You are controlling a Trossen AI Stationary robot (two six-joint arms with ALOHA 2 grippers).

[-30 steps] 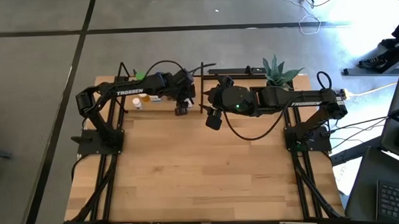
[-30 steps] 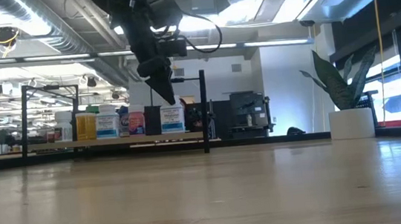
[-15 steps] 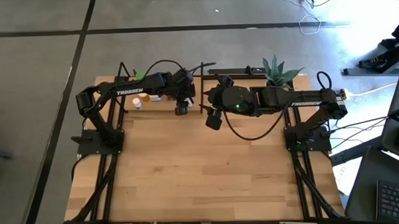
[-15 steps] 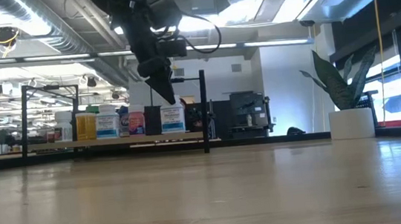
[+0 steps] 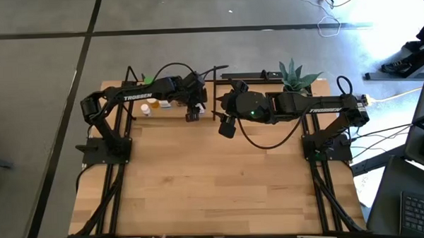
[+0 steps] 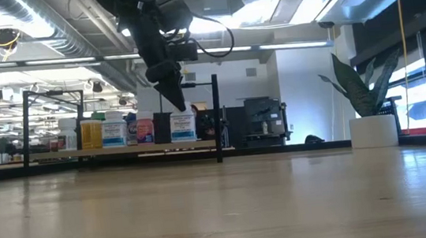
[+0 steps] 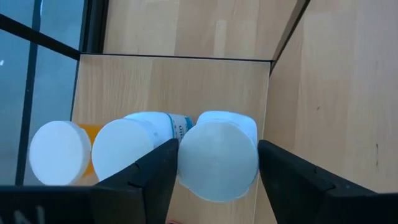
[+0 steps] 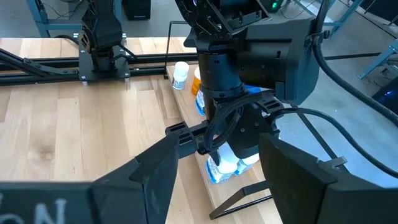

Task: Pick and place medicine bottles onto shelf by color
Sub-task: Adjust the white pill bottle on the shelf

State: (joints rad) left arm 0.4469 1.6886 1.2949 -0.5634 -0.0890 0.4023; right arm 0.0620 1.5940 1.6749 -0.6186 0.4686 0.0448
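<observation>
The shelf [image 5: 170, 106] stands at the table's far edge, a light-wood board [image 7: 186, 87] between thin black posts [image 6: 217, 118]. Several medicine bottles [image 6: 113, 132] stand upright on it in a row. My left gripper [image 5: 192, 114] reaches down over the shelf's right end, its fingers around a white-capped bottle [image 7: 217, 155] whose base rests on the board. Beside it stand another white-capped bottle with a blue label [image 7: 134, 149] and a white-capped orange one [image 7: 59, 152]. My right gripper [image 5: 227, 127] hangs open, high above the table just right of the shelf, with nothing between its fingers. My left gripper has the white-capped bottle between its two fingers, which lie against opposite sides of its cap [image 7: 186, 158]. The fingers [image 7: 155, 171] come slanting down from above. The bottle stands upright on the shelf board, close beside the blue-labelled bottle.
A potted green plant [image 5: 295, 77] stands at the far edge, right of the shelf. The wide tabletop [image 5: 214, 182] stretches toward the near edge between the two arm bases. My right arm [image 5: 296, 105] hangs close to the left gripper.
</observation>
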